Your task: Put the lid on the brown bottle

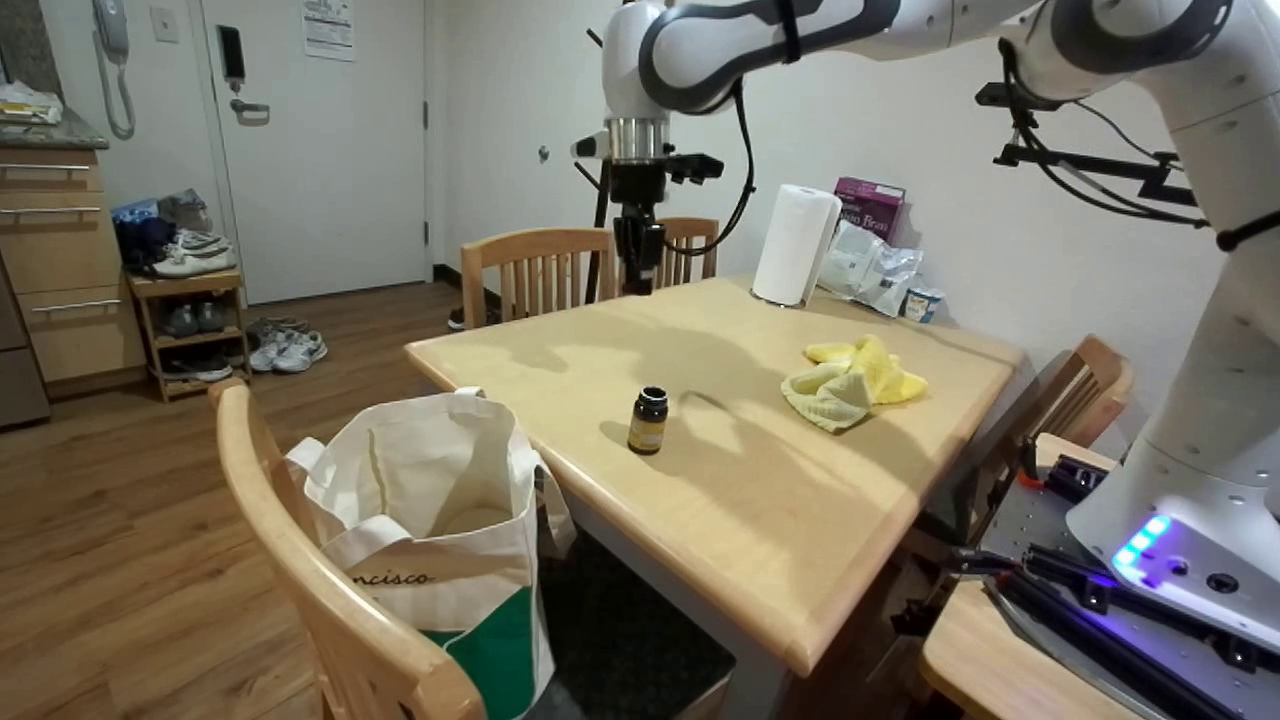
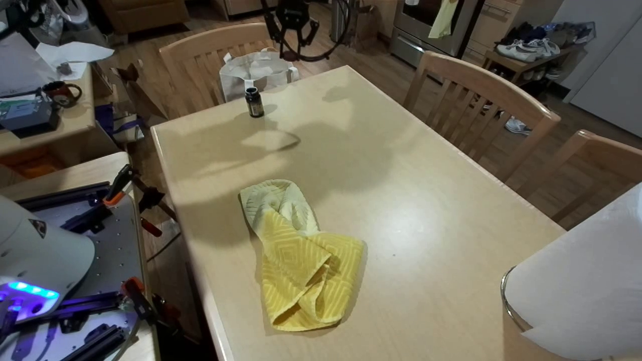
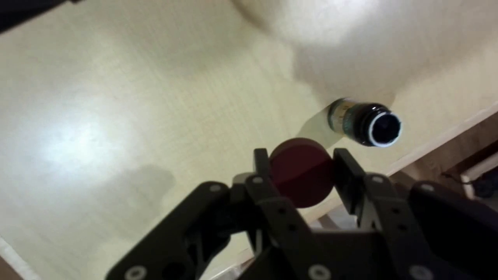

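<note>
- We see the bottle [image 1: 648, 420] upright on the table [image 1: 600, 345], dark brown and yellow-labelled, its mouth uncovered and facing up
- We find the gripper [image 3: 302, 160] pointing down, higher than the bottle and off to its side, with a gap between the 2
- Its jaws stand parted by just the width of the lid [image 3: 301, 179], which they clasp from 2 opposite sides
- The lid, round and dark red, is held in the air, apart from the bottle's mouth
- We see the cloth [image 2: 286, 271] lying crumpled on the table, well apart from the bottle, pale yellow at the end nearer the bottle and brighter yellow at the end away from it
- The roll [image 1: 797, 245], white, stands farther from the bottle than the cloth does, and beside it, also far from the bottle, we see a purple box [image 1: 868, 207], plastic packets [image 1: 870, 265] and a cup [image 1: 920, 303]
- Just past the table edge nearest the bottle, we see an open bag [image 1: 460, 570], white and green, and a chair [image 1: 250, 470] on its side away from the bottle
- The base [image 1: 1180, 480], glowing blue low down, is well apart from the bottle and past another edge of the table
</note>
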`<state>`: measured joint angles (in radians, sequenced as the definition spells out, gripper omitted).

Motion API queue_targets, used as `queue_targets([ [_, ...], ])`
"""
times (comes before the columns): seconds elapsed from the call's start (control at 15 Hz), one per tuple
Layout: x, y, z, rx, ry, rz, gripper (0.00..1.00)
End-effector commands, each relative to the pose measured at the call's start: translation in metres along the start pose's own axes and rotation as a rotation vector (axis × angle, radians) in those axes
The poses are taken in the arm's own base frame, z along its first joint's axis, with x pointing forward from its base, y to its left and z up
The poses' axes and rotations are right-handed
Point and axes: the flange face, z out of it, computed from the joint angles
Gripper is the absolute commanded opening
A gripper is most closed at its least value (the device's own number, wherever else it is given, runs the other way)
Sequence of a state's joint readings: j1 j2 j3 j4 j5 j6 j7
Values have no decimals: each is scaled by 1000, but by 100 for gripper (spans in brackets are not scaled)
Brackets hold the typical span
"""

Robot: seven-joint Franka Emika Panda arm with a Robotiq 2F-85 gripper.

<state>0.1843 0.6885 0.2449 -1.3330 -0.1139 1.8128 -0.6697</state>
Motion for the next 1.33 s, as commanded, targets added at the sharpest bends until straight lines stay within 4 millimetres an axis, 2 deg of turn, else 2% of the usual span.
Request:
queue_targets([
  [0.0,-4,-8,-1,4,-14,-17,44],
  [0.07,-11,-12,-1,7,-26,-22,44],
  [0.13,-18,-15,-2,9,-33,-25,19],
  [0.27,-8,-20,3,-4,-14,-99,19],
  [0.4,13,-32,11,-57,10,-213,19],
  [0.6,34,-47,27,-113,36,-354,19],
  [0.8,36,-60,40,-150,36,-486,19],
  [0.93,30,-55,40,-161,39,-422,19],
  [1.0,42,-56,46,-126,38,-421,44],
  [1.13,38,-52,47,-131,38,-413,44],
  [1.2,39,-53,46,-129,12,-415,19],
  [1.27,39,-59,48,-111,-3,-442,19],
])
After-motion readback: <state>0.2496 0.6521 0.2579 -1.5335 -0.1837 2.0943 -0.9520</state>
